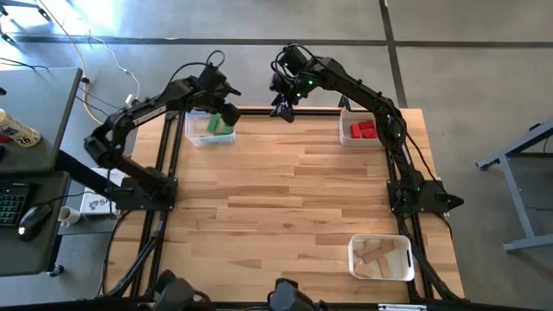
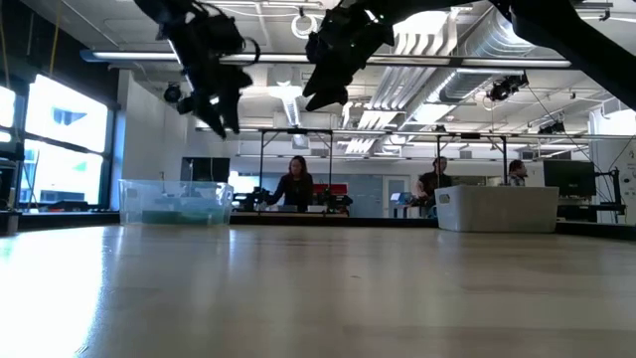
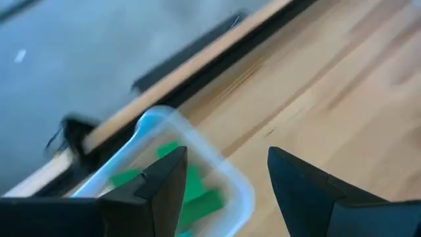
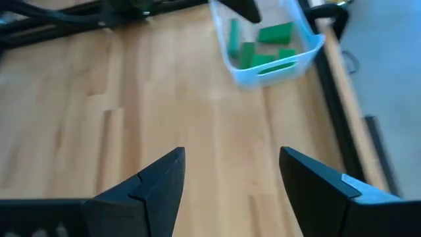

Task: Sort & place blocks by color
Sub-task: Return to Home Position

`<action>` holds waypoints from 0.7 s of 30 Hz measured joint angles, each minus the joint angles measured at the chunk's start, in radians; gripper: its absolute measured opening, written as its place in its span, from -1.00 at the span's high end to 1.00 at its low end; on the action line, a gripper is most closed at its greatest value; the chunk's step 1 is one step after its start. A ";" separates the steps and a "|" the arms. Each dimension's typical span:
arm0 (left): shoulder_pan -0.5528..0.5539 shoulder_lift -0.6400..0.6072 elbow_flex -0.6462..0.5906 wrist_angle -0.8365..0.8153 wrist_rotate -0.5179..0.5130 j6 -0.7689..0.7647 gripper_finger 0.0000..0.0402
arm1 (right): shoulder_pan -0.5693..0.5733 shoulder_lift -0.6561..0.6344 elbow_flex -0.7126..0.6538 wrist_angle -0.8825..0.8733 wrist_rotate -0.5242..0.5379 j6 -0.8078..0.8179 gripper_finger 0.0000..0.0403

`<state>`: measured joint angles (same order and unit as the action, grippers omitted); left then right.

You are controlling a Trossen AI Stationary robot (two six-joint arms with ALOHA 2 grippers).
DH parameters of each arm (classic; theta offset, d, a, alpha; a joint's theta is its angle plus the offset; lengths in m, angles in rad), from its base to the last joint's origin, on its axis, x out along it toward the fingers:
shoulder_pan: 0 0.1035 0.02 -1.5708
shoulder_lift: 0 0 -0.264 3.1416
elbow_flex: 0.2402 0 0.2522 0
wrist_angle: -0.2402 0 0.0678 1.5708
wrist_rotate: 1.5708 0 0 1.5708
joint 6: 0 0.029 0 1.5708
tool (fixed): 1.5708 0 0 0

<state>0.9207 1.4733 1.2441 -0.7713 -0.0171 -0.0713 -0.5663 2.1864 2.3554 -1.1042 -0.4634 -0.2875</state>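
The left gripper (image 3: pixel 227 155) has its two fingers spread apart with nothing between them. In the high view it hangs left of the top centre, over the right edge of the clear bin (image 1: pixel 188 130). The right gripper (image 4: pixel 231 153) is likewise spread and empty, at the top middle of the high view, above the far edge of the table (image 1: pixel 285 190). Both show near the top of the low view, well above the tabletop.

The green blocks (image 1: pixel 216 128) lie in the clear bin at the tabletop's upper left. The red blocks (image 1: pixel 363 130) lie in a second bin (image 1: pixel 344 130) at the upper right, partly under the right arm. The plain wood blocks (image 1: pixel 378 257) lie in the white bin (image 1: pixel 352 259) at the lower right.
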 joint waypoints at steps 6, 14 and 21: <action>-0.115 -0.138 -0.066 0.124 0.137 0.004 0.01 | 0.016 0.000 0.000 -0.032 -0.090 0.058 -0.16; -0.263 -0.383 -0.289 0.337 0.216 -0.086 0.01 | 0.100 0.000 0.000 -0.067 -0.097 0.097 -0.16; -0.399 -0.622 -0.492 0.386 0.218 -0.155 0.01 | 0.187 0.000 0.000 -0.019 -0.075 0.209 -0.16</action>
<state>0.5220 0.8508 0.7520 -0.3854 0.2008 -0.2262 -0.3797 2.1864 2.3554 -1.1234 -0.5382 -0.0787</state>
